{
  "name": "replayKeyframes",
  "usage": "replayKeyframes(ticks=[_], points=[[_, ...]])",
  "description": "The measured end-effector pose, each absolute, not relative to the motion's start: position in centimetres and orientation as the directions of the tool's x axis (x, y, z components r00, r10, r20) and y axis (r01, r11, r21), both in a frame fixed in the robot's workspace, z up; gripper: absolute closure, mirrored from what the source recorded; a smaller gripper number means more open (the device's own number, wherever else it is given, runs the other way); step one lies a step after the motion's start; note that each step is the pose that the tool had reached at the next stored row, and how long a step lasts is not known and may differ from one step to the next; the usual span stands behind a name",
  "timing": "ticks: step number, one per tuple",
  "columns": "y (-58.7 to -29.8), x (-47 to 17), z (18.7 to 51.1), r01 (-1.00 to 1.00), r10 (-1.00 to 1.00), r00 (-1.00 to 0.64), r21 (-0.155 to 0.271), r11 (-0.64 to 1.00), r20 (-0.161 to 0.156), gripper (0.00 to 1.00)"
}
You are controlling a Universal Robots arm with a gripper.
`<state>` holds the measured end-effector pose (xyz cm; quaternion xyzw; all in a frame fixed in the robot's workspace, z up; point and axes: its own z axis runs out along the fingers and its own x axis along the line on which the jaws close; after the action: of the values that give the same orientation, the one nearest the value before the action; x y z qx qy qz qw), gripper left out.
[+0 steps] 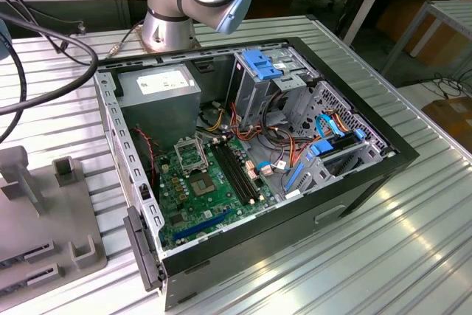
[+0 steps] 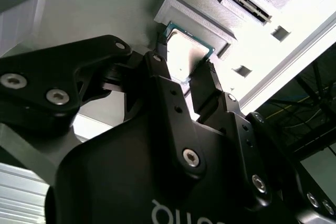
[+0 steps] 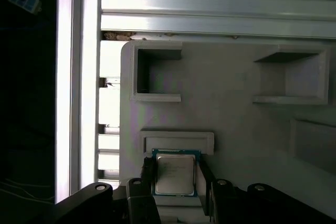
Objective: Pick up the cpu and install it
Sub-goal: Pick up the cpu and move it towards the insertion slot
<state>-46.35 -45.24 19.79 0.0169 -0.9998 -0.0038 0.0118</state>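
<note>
cpu (image 3: 176, 174) seated in grey fixture (image 3: 236, 108) | gripper (image 3: 175, 165) astride it, grip cannot tell | ribbed metal table (image 3: 210, 22)

No legible text anywhere. Faint print on the metal top of the cpu (image 3: 176, 174), too fine to read. Cut-off white lettering on the black body of the pincer (image 2: 185, 65), unreadable. Tiny print on the white label (image 1: 164, 80) of the grey power supply (image 1: 147, 99), likewise unreadable.
</note>
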Motion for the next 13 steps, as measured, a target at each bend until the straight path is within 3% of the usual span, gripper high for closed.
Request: replayKeyframes(ticks=[5, 6, 13], points=[[-45.23, -46.38, 19.74, -0.034, -0.034, -0.999, 0.008, 0.999, 0.024, 0.54], [-45.23, -46.38, 19.73, -0.034, -0.034, -0.999, 0.008, 0.999, 0.024, 0.47], [-45.23, -46.38, 19.6, -0.034, -0.034, -0.999, 0.008, 0.999, 0.024, 0.47]])
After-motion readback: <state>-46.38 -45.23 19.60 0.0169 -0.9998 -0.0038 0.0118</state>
